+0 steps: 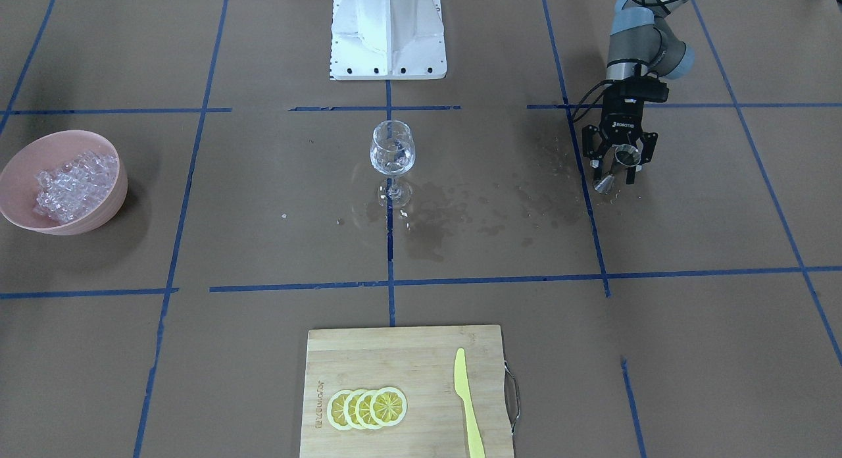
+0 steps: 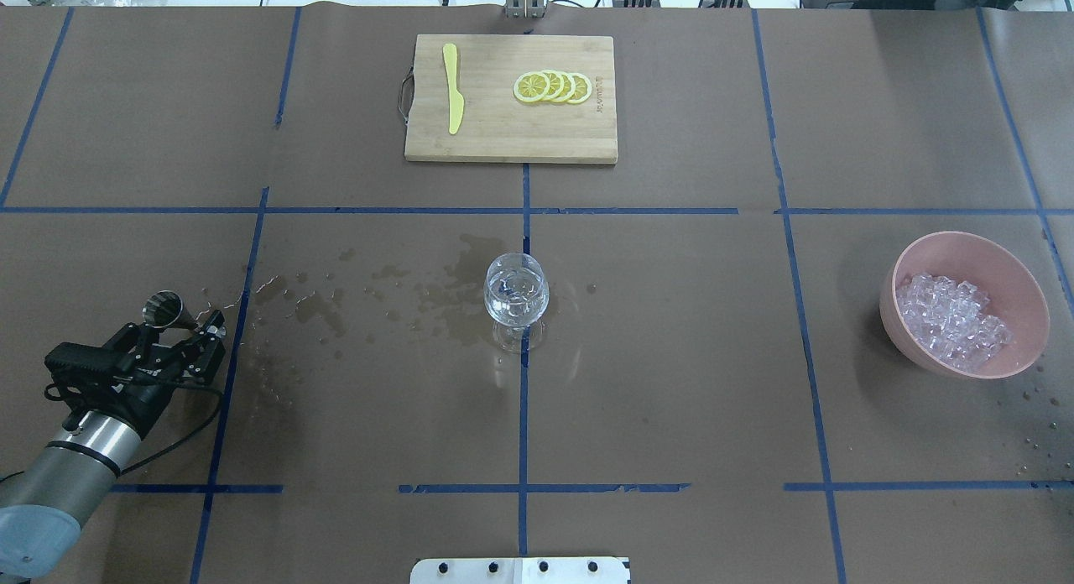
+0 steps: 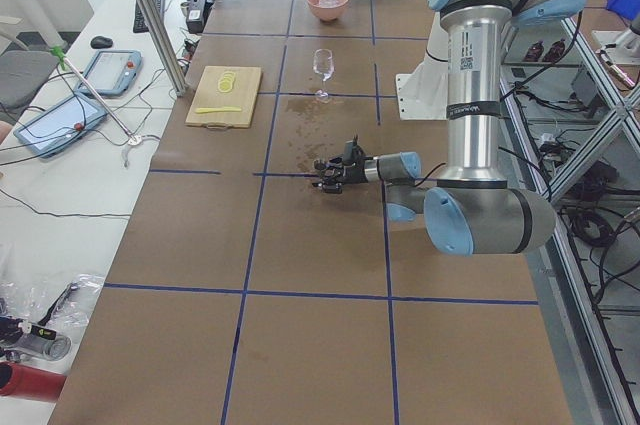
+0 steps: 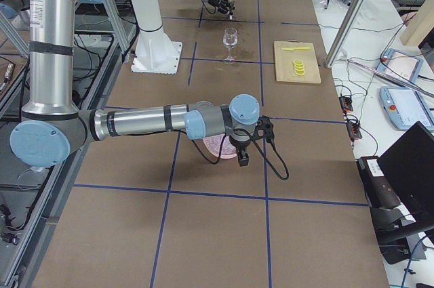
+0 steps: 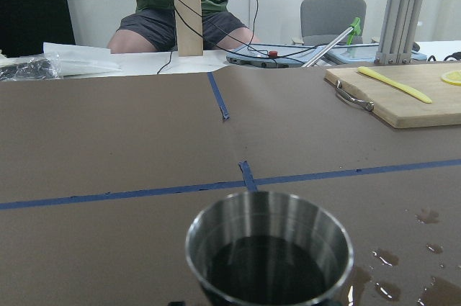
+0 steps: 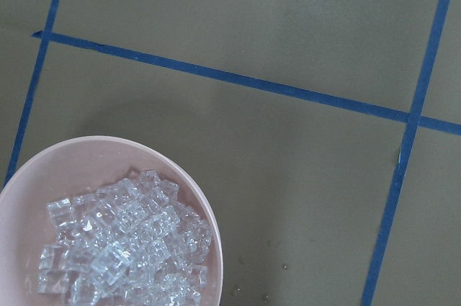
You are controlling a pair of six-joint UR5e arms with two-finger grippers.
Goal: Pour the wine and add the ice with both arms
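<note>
Closing left gripper (image 1: pixel 615 174) on jigger, upper right of front view, dark liquid inside. Glass (image 1: pixel 393 149) at centre. Keep jigger level, go slow, tip only over rim. Ice (image 1: pixel 69 185) in bowl (image 1: pixel 105 211), far left. Right gripper (image 4: pixel 243 159) above it, open and empty.

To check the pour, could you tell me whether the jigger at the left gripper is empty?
No, the left wrist view shows dark liquid inside the jigger.

Bright, even overhead light; soft shadow beside the pink bowl (image 2: pixel 965 252); glints on the glass (image 2: pixel 516 294).
</note>
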